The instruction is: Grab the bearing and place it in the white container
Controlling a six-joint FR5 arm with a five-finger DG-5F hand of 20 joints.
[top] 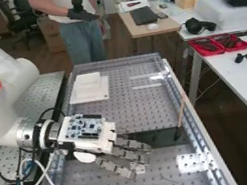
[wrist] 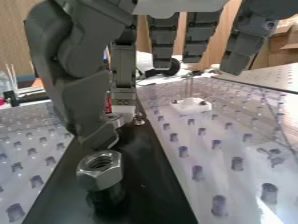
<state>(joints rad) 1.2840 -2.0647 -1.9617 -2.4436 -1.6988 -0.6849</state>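
The task stood at its first stage, the grasp; nothing had been delivered, as far as could be judged. The robot hand (top: 131,145) hung low over the desk (top: 124,115), beside and partly above a black strip (wrist: 143,195); its fingers were extended and loosely spread, the thumb (wrist: 83,95) bent downward a little, and they appeared to be holding nothing.

On the strip a hexagonal metal piece (wrist: 100,170) with a threaded bore sat upright on a dark stub, just below the thumb's tip; a second metal piece (wrist: 116,120) lay farther along, partly hidden by the thumb; one of these was probably the bearing, though the nearer looked more like a nut, and I could not tell which was meant. Whether the thumb touched the nearer piece could not be settled either.

The white stepped piece (top: 89,88), well apart from the robot hand towards the desk's far end, was the likeliest container, though no hollow could be made out in it; a small white block (wrist: 191,105) stood on the desk beside the strip.

All the main steps thus seemed to remain: closing on the bearing, raising it clear of the strip, carrying it across and setting it down in the container; a grip too high might slip off the metal rim.
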